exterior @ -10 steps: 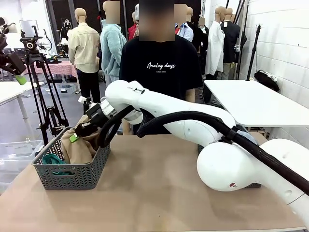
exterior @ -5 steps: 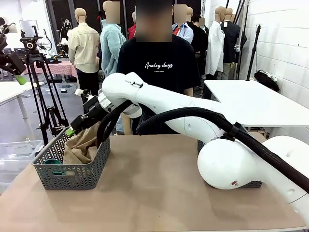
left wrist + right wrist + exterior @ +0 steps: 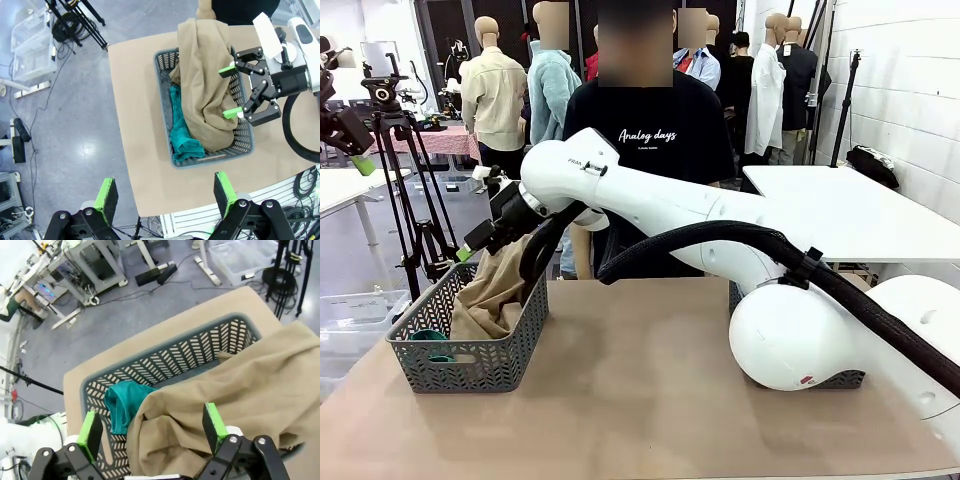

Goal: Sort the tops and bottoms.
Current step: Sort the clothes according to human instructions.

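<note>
Both tops lie in the grey basket (image 3: 470, 365) at the table's left. The tan top (image 3: 495, 295) is heaped in it and drapes over its far rim; the teal top (image 3: 425, 335) is crumpled beside it. My right gripper (image 3: 475, 240) hangs open just above the tan top, holding nothing. The right wrist view shows its fingers (image 3: 152, 427) spread over the tan top (image 3: 235, 390) and teal top (image 3: 122, 402). My left gripper (image 3: 165, 195) is open and empty, high above the basket (image 3: 210, 160), tan top (image 3: 205, 100), teal top (image 3: 182, 135) and right gripper (image 3: 232, 92). The bottoms are out of view.
A person in a black printed T-shirt (image 3: 650, 135) stands at the far side of the table. A second grey basket (image 3: 840, 378) sits at the right, mostly behind my right arm's base. A tripod (image 3: 405, 190) stands on the floor left of the table.
My right gripper has opened and let go of the tan top, then risen up and left. The tan top has settled into the basket.
</note>
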`<act>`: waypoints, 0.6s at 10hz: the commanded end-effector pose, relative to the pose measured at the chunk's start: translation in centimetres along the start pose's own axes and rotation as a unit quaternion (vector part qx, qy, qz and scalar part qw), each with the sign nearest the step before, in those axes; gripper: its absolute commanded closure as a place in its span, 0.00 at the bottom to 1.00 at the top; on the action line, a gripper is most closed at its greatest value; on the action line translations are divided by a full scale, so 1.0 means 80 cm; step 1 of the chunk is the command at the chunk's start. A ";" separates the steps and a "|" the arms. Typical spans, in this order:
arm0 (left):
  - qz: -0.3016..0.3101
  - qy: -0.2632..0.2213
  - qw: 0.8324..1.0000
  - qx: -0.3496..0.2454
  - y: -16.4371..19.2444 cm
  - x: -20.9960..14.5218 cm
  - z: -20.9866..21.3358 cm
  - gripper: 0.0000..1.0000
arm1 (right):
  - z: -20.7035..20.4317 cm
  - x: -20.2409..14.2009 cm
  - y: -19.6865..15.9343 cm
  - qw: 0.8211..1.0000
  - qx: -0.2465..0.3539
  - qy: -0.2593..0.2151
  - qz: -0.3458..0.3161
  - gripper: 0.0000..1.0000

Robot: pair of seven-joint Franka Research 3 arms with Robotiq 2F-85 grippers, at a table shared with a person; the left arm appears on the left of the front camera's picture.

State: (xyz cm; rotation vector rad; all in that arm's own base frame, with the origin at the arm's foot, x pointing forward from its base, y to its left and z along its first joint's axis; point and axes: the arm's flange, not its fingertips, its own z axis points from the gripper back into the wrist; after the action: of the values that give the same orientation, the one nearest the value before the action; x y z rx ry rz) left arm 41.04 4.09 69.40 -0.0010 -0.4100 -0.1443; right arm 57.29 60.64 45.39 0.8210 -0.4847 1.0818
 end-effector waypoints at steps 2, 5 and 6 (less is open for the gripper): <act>-0.002 -0.002 1.000 0.001 0.003 -0.001 0.002 0.00 | -0.003 -0.001 0.001 1.000 0.006 0.001 0.010 0.00; -0.002 -0.002 1.000 0.001 0.003 -0.001 0.002 0.00 | -0.003 -0.001 0.001 1.000 0.006 0.001 0.010 0.00; -0.002 -0.002 1.000 0.001 0.003 -0.001 0.002 0.00 | -0.003 -0.001 0.001 1.000 0.006 0.001 0.010 0.00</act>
State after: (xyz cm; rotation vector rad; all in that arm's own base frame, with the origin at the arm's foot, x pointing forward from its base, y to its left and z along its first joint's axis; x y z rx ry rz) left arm 41.04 4.09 69.40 -0.0010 -0.4100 -0.1443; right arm 57.21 60.71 45.37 0.8255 -0.4837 1.0854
